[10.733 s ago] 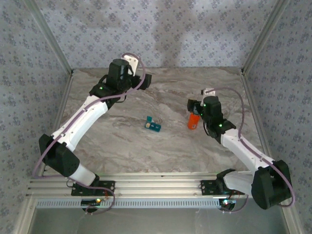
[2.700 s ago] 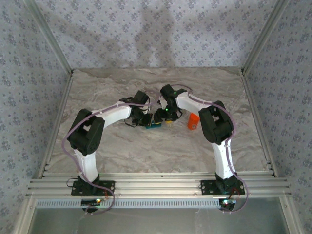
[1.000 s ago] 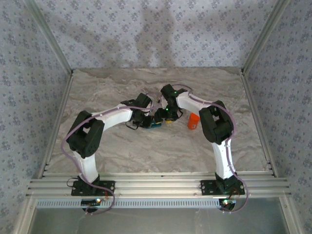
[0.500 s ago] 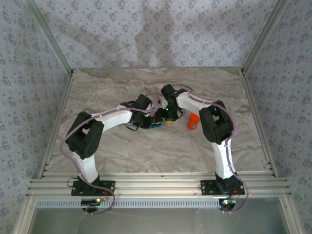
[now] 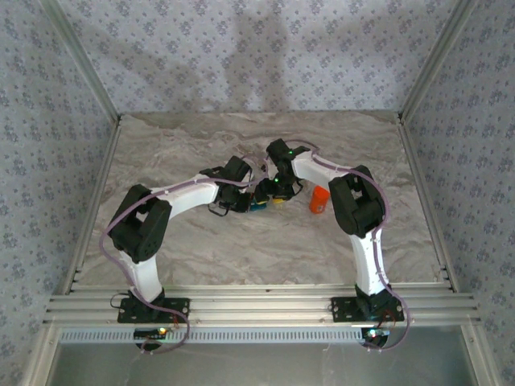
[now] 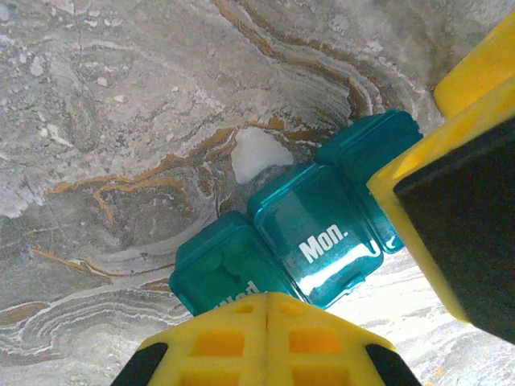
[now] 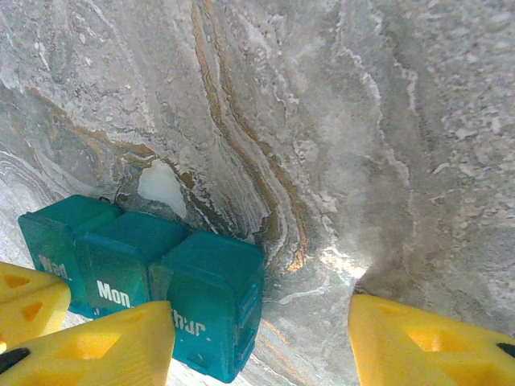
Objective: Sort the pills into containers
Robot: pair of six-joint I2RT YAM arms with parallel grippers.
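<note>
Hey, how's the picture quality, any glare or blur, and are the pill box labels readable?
Left wrist: pill box sharp, Mon. readable, white glare on the table beside it. Right wrist: labels readable, mild glare on the table. Top: arm shadows on the back wall.

1. Soft, even light is filling the top view; faint grey shadows are falling on the back wall (image 5: 265,48).
2. In both wrist views, white glare is washing out patches of the desk (image 6: 386,338) beside the containers (image 6: 322,233).
3. The right end effector (image 7: 261,322) is looking soft-edged, sitting close to the lens.
</note>
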